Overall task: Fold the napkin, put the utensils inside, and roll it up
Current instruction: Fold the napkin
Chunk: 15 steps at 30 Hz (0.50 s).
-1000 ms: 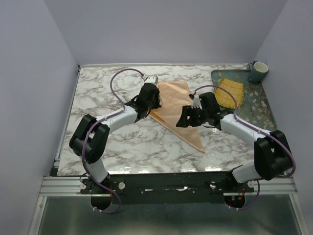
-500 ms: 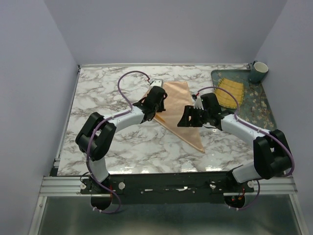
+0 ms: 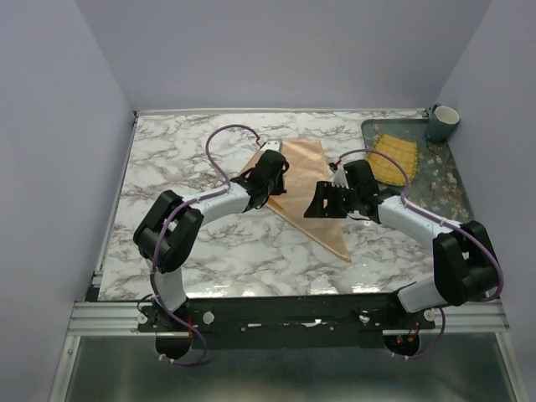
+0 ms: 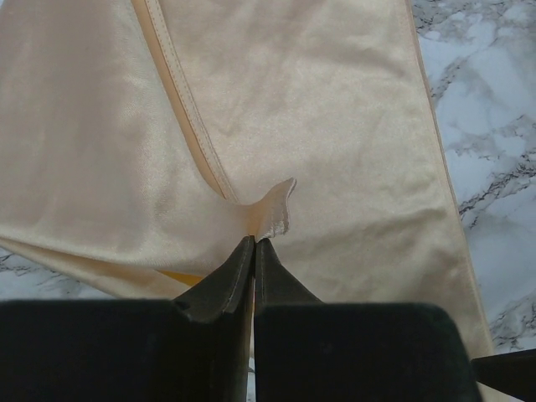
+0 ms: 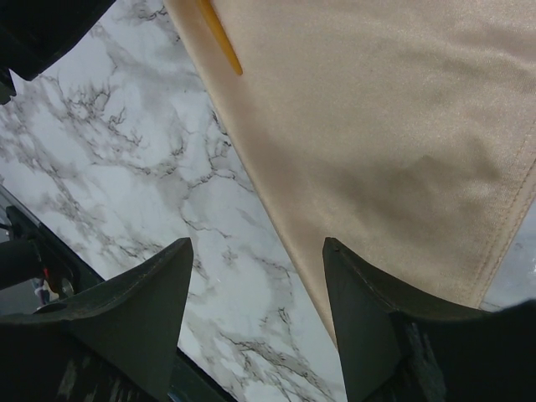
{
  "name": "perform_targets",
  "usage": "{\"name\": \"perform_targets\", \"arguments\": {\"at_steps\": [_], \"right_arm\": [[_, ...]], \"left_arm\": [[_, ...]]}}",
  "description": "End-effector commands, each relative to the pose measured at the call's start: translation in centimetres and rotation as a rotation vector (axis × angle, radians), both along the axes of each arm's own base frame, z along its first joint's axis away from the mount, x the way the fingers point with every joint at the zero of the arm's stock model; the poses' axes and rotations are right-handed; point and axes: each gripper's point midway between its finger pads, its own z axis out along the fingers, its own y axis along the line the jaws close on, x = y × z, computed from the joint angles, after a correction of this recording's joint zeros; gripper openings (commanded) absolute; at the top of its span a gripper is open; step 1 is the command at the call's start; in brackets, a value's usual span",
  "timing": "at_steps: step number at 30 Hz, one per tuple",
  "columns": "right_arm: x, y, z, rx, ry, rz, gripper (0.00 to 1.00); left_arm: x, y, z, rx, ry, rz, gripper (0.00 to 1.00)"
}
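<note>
The peach-orange napkin (image 3: pixel 308 188) lies folded into a long triangle on the marble table (image 3: pixel 184 167). My left gripper (image 3: pixel 273 173) is over its left part. In the left wrist view the napkin (image 4: pixel 335 126) fills the frame, and the left gripper (image 4: pixel 254 241) has its jaws nearly together on a small raised corner (image 4: pixel 276 209) of the cloth. My right gripper (image 3: pixel 322 202) hangs open over the napkin's lower edge. In the right wrist view the right gripper (image 5: pixel 257 244) is above the hem and bare marble. A slim yellow utensil piece (image 5: pixel 219 38) sticks out from under the fold; the rest of the utensils is hidden.
A patterned tray (image 3: pixel 456 180) sits at the back right and holds a yellow checked cloth (image 3: pixel 394 157). A green cup (image 3: pixel 442 123) stands at its far corner. The left arm's purple cable (image 3: pixel 219 142) loops above the table.
My left gripper has moved right and slightly nearer, across the napkin, drawing the cloth's corner with it. The right arm has stayed where it was.
</note>
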Motion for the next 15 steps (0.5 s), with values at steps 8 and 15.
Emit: {"name": "perform_targets", "arguments": {"at_steps": [8, 15], "right_arm": [[0.5, -0.5, -1.0, -0.01, 0.011, -0.021, 0.72], [1.6, 0.2, 0.1, 0.044, 0.005, -0.015, 0.78]], "left_arm": [[-2.5, -2.8, -0.8, -0.122, 0.037, -0.149, 0.39], [-6.1, -2.2, 4.3, -0.257, 0.053, -0.269, 0.55]]}}
